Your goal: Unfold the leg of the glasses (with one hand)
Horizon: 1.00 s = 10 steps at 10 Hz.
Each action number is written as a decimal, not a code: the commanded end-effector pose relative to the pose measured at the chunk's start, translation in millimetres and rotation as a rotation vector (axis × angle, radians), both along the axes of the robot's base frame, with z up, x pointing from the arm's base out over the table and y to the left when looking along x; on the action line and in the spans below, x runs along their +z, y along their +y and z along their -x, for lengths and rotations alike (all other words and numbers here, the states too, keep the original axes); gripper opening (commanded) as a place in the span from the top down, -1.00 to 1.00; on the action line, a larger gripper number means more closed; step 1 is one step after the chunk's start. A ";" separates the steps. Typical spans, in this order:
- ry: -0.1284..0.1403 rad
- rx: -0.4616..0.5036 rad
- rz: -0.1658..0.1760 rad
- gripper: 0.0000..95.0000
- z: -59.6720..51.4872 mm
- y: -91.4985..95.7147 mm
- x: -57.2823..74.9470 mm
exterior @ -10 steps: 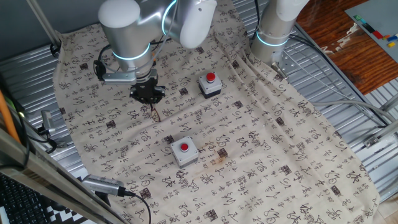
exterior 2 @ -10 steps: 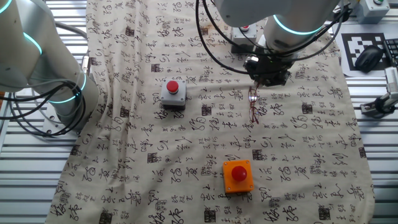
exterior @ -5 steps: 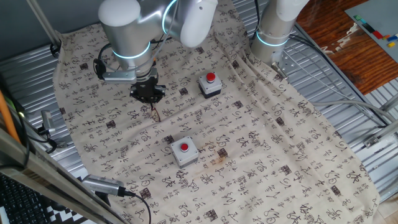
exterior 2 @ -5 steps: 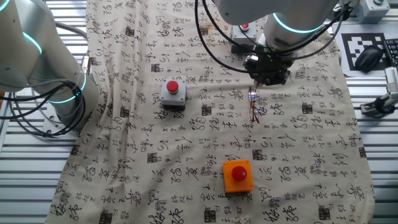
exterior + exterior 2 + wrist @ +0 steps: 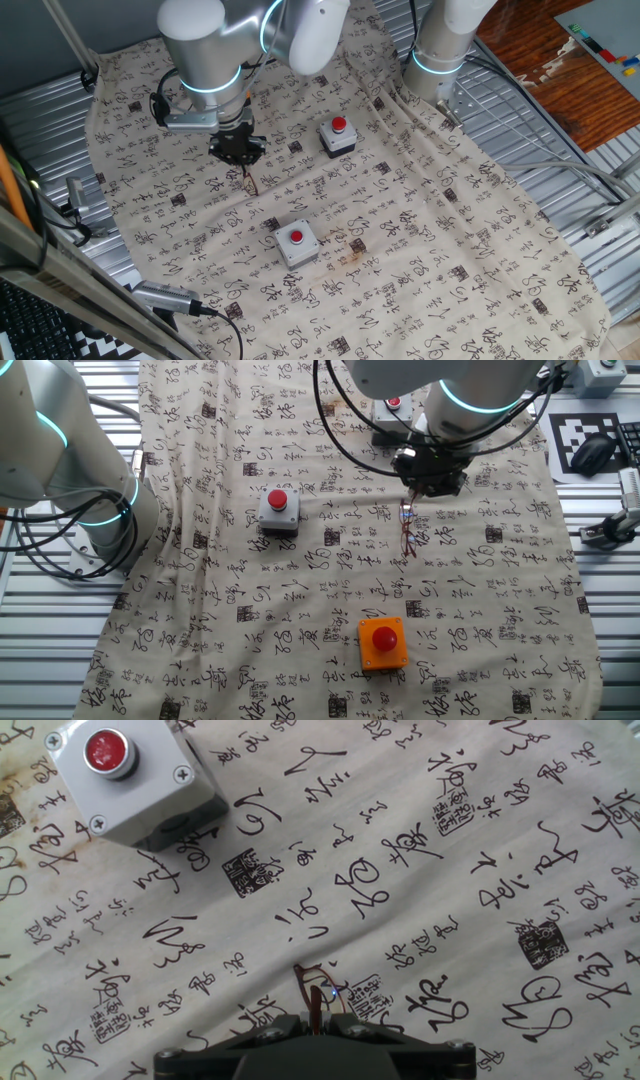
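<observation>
Although you compare the last second closely, almost nothing has shifted: the gripper still hangs low over the patterned cloth, and the glasses still trail from under it onto the fabric. The fingers pinch the frame, though by which part you cannot tell. In the hand view, the glasses sit just ahead of the fingertips. Judge the leg not yet unfolded.

One fixed view looks steeply down on the cloth-covered desk from one side at a distance; the other fixed view looks down from the opposite side. Both share the grey box with a red button. The hand view faces straight down, close to the printed cloth.
</observation>
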<state>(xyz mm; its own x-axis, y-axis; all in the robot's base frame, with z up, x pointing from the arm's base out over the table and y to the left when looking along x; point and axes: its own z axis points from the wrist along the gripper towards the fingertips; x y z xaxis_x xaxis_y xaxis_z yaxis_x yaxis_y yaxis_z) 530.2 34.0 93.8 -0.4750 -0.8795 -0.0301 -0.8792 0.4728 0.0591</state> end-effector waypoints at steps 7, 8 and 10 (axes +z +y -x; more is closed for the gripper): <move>0.002 -0.004 -0.003 1.00 1.5 0.7 4.2; 0.002 -0.004 -0.002 1.00 1.7 0.8 4.7; 0.003 -0.005 -0.002 1.00 2.1 0.9 5.9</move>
